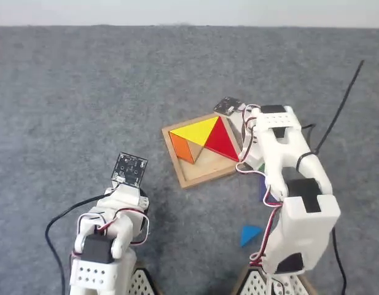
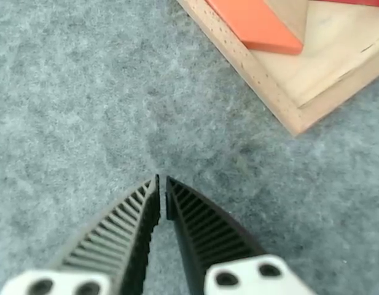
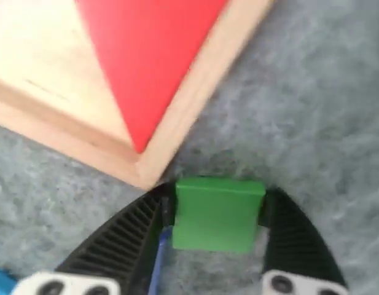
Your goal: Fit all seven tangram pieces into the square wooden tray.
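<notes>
Right gripper (image 3: pixel 217 198): closed onto the green piece (image 3: pixel 218 215), one finger on each of two opposite sides. We read it as a firm hold, with the piece low over the grey worktop (image 1: pixel 85 92).

The green piece sits just outside the tray (image 1: pixel 188 178), off the corner nearest the right arm. Key relation: the tray corner lies by the left finger's tip, just off the left end of the piece's far edge. That edge runs crosswise to the fingers. The face looks close to square, so we note no real long axis.

In the tray:
- The red triangle (image 3: pixel 146 61) has its sharp tip pointing into that same corner, and one long side lies along the rim.
- The yellow triangle (image 1: pixel 195 131) lies against the red triangle on the far side.
- The orange piece (image 1: pixel 180 149) is at the left corner.
- Bare wood shows between the orange and red pieces, on the tray's near side.

Our judgement: the green piece must clear the rim and then travel inward past the red tip to reach that bare wood. The right arm is far nearer to it.

The blue piece (image 1: pixel 249 233) lies loose on the worktop by the right arm's base.

Left gripper (image 2: pixel 163 181): fingers nearly together, holding nothing, and set apart from the tray's near corner.
</notes>
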